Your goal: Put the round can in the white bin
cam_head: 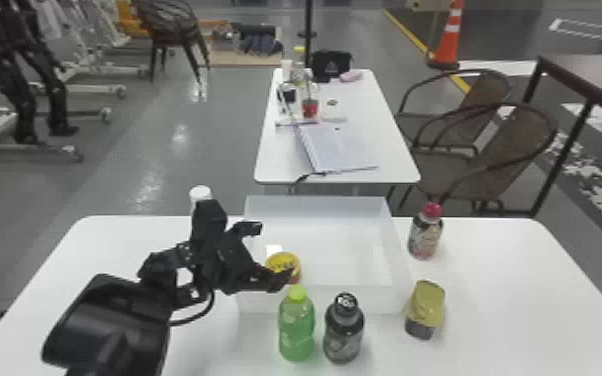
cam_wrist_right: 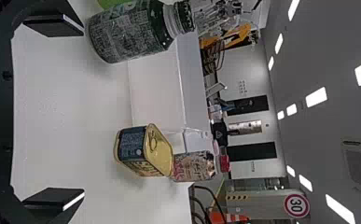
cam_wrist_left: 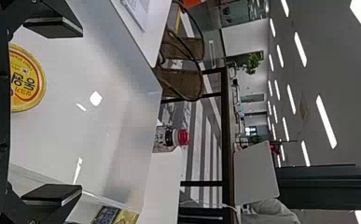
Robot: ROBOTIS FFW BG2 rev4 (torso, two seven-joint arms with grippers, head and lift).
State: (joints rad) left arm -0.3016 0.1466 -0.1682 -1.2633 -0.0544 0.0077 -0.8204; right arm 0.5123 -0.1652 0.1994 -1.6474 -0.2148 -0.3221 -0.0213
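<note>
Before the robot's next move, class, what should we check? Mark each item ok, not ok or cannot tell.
1. Round can with a yellow top inside the white, box-shaped bin: ok.
2. Left tool open: ok.
3. Left tool away from the bin: not ok.
4. Height gap between left tool and can: cannot tell.
5. Green plastic bottle and dark, black-capped bottle upright: ok.
6. Right tool open: ok.

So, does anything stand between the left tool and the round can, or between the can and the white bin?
Nothing visible stands in either path: the round can already lies inside the white bin, with the open left tool close by.
</note>
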